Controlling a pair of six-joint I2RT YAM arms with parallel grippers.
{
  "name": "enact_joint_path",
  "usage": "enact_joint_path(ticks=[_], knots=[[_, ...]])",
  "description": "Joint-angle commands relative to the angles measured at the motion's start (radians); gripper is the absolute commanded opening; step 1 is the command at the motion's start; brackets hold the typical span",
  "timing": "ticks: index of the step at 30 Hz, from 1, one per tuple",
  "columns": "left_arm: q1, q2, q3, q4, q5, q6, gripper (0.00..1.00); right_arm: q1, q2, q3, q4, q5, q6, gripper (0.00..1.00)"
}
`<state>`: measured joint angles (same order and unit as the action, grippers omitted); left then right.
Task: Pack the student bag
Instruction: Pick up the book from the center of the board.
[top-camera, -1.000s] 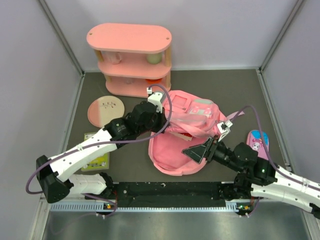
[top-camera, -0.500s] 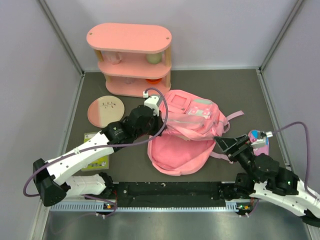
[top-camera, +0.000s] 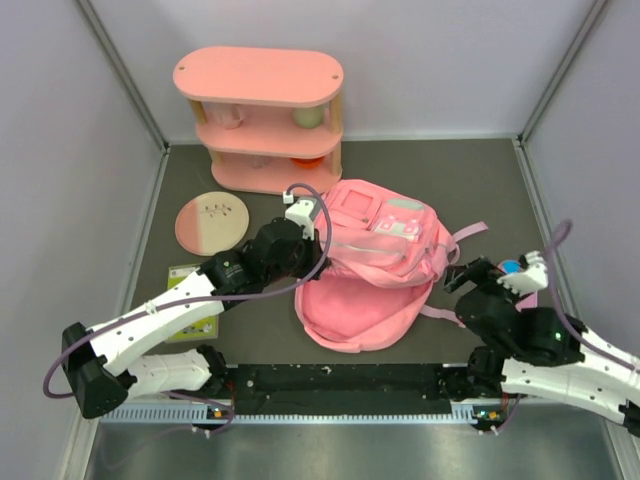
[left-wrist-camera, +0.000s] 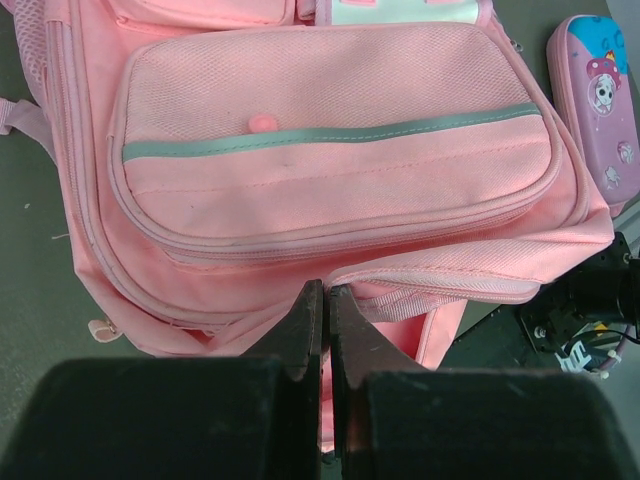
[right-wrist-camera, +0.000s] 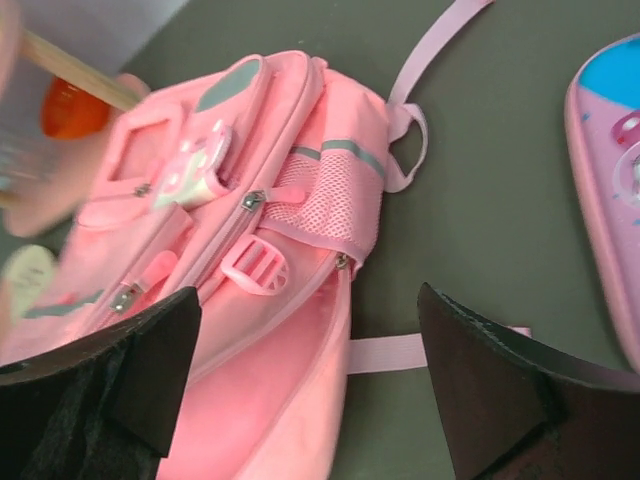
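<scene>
Dark grey worktop (top-camera: 480, 180), seen from above and enclosed by pale walls on three sides. The student bag (top-camera: 380, 240) lies near the middle of the worktop, its front pockets facing up. Its main compartment gapes toward the arm bases, so the pink lining of the back panel is exposed. A strap trails off to the right.

The pink three-tier shelf (top-camera: 258, 78) stands at the far edge, just beyond the bag's top left corner. It holds small items on its lower tiers, too indistinct to name.

The left arm (top-camera: 160, 310) reaches diagonally from the near left corner to the bag's left side. The right arm (top-camera: 560, 360) bends in from the near right.

A round pink plate (top-camera: 212, 220) lies left of the bag, apart from it. A purple and blue pencil case (top-camera: 520, 275) lies right of the bag, partly covered by the right arm. A green card (top-camera: 198, 325) lies flat under the left forearm.

The left gripper (left-wrist-camera: 323, 300) is clenched, its fingers pressed together on a fold of fabric at the rim of the bag's opening, below the grey-zipped front pocket (left-wrist-camera: 330, 170).

The right gripper (right-wrist-camera: 307, 300) is released and grasps nothing. Its fingers are spread wide above the bag's mesh side pocket (right-wrist-camera: 325, 195) and pink buckle (right-wrist-camera: 252, 270).
</scene>
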<state>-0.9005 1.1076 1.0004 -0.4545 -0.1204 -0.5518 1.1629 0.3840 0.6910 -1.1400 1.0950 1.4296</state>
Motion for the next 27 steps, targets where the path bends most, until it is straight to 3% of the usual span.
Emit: enact_joint_path(ticks=[1, 3, 4, 5, 6, 7, 8, 9, 10, 11, 15, 19, 27], knots=[[0.014, -0.034, 0.001, 0.057, -0.035, -0.011, 0.0, -0.117, 0.243, 0.151, -0.009, 0.0, -0.228, 0.92], [0.014, -0.035, 0.003, 0.053, -0.036, -0.01, 0.0, -0.298, 0.335, 0.203, 0.082, -0.175, -0.398, 0.97], [0.014, -0.037, 0.003, 0.051, -0.038, -0.011, 0.0, -0.396, 0.345, 0.193, 0.183, -0.284, -0.617, 0.98], [0.014, -0.04, 0.001, 0.05, -0.038, -0.01, 0.0, -0.621, 0.348, 0.168, 0.362, -0.549, -0.702, 0.98], [0.014, -0.041, 0.001, 0.05, -0.041, -0.01, 0.0, -0.722, 0.355, 0.121, 0.428, -0.675, -0.757, 0.98], [0.014, -0.043, 0.001, 0.05, -0.041, -0.008, 0.0, -0.835, 0.36, 0.096, 0.48, -0.906, -0.773, 0.98], [0.012, -0.046, 0.003, 0.048, -0.041, -0.007, 0.0, -1.006, 0.374, 0.073, 0.572, -1.017, -0.781, 0.98], [0.015, -0.046, 0.004, 0.048, -0.038, -0.005, 0.0, -1.093, 0.392, 0.032, 0.606, -1.128, -0.784, 0.98], [0.015, -0.046, 0.006, 0.047, -0.033, 0.0, 0.0, -1.156, 0.464, 0.015, 0.634, -1.334, -0.784, 0.98], [0.014, -0.045, 0.007, 0.043, -0.028, 0.001, 0.0, -1.246, 0.504, -0.01, 0.679, -1.419, -0.781, 0.97], [0.012, -0.041, 0.0, 0.056, 0.007, -0.01, 0.0, -1.258, 0.656, -0.073, 0.872, -1.661, -0.743, 0.96], [0.012, -0.038, -0.02, 0.069, 0.027, -0.023, 0.0, -1.252, 0.771, -0.094, 1.003, -1.705, -0.699, 0.96], [0.014, 0.014, -0.002, 0.097, 0.007, -0.027, 0.0, -1.128, 1.064, 0.123, 1.092, -1.756, -0.686, 0.96]])
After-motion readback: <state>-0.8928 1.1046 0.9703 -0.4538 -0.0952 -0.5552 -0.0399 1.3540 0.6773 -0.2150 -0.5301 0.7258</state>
